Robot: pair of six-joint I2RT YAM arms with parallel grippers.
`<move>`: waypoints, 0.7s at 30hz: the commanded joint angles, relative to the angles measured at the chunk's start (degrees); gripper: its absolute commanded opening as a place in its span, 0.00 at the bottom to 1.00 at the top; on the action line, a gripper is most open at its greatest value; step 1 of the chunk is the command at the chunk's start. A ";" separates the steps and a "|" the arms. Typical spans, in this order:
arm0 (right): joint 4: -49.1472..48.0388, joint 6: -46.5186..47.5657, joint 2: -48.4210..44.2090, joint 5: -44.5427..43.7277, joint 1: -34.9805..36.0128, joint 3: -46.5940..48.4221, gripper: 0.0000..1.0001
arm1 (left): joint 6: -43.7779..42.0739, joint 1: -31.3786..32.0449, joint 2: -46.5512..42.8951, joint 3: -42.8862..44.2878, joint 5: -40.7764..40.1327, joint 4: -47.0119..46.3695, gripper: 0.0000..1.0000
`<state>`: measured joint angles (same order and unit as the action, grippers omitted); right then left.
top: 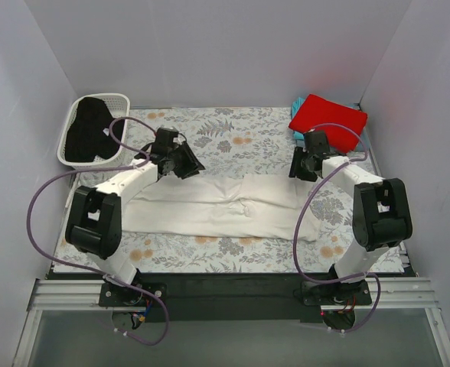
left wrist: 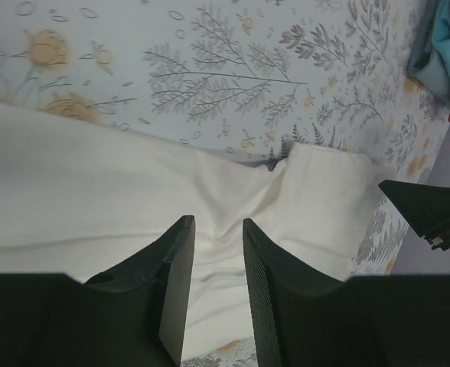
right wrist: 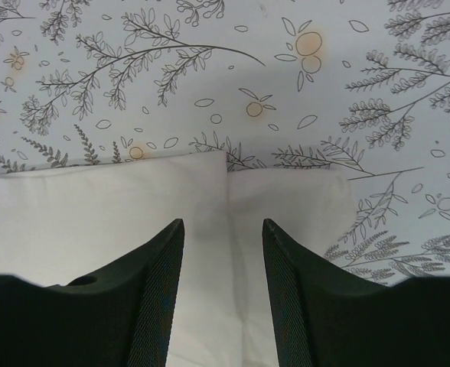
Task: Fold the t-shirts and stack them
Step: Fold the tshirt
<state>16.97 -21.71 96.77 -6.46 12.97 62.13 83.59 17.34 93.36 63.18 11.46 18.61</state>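
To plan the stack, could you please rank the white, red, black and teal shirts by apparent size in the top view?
1. White shirt, spread out: largest.
2. Red shirt, folded, and black shirt, bunched in the basket: too alike to rank.
3. Teal shirt: only a sliver shows at the red one's edge.

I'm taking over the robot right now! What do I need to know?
Left tool: open, holding nothing, over the left part of the white t-shirt.
Right tool: open, holding nothing, over the shirt's right end.
White t-shirt: lies as a long strip across the tablecloth, between the arms.
Done: red t-shirt folded, lying on the teal t-shirt in the far right corner.
Left: finish folding the white one and stack it. The black t-shirt sits bunched in the basket, far left.
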 commanded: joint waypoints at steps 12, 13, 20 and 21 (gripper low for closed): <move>-8.18 -3.42 4.65 18.32 -4.53 -1.92 0.50 | -2.20 10.07 20.35 16.35 11.91 -7.27 0.33; -8.27 -3.51 4.83 18.58 -4.71 -2.01 0.50 | -2.38 10.51 20.98 17.06 11.91 -7.27 0.33; -9.68 -4.56 5.45 21.05 -6.20 -2.89 0.36 | -1.68 11.92 26.25 21.11 12.09 -7.27 0.33; -9.85 -4.56 5.27 21.31 -6.29 -2.98 0.34 | -1.50 12.10 26.78 21.54 12.18 -7.27 0.33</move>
<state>9.76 -25.36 102.17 12.40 7.49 59.99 82.30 29.10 119.79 82.19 22.48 11.92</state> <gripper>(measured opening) 0.364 0.325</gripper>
